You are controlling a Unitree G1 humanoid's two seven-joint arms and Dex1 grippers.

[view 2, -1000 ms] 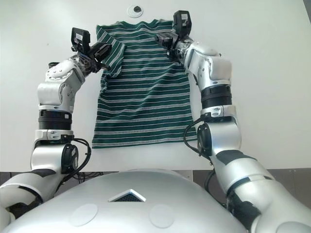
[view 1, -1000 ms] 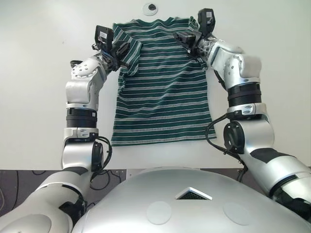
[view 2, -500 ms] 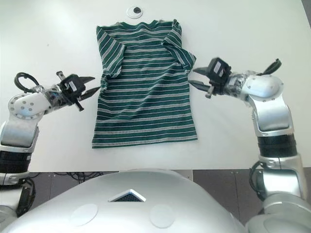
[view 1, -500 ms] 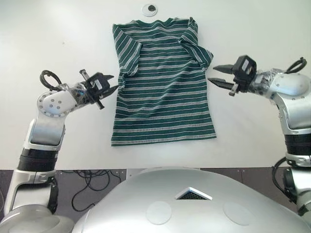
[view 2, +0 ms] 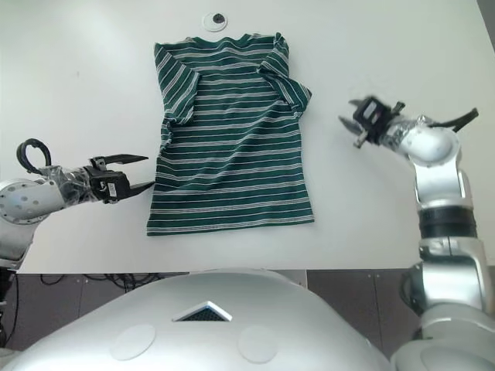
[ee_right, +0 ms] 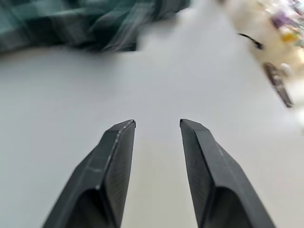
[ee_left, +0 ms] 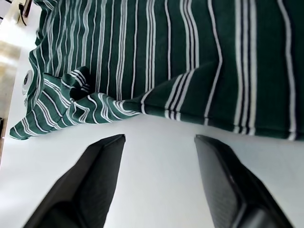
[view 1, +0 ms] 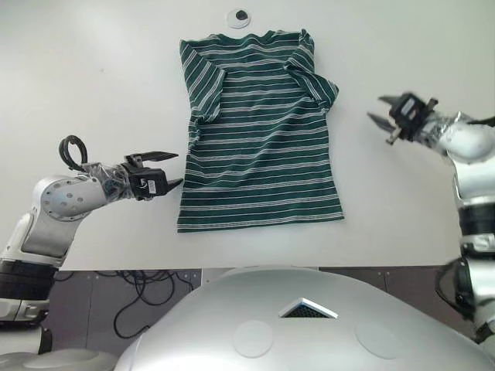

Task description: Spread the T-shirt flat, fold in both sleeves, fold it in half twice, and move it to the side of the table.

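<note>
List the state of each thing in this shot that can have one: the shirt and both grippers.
T-shirt: spread flat, left sleeve folded in over the body, right sleeve only partly, still sticking out at the side, not yet folded in half.
Left gripper: open, empty, beside the shirt's left edge near the hem, not touching it.
Right gripper: open, empty, off to the shirt's right side, well apart from it.

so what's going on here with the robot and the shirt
A robot is folding a green striped T-shirt on a white table. The shirt lies flat with its left sleeve folded in over the body and its right sleeve still sticking out at the side. Neither arm holds it: the left jaws stand open beside its lower left edge, the right jaws open, off to its right.
</note>
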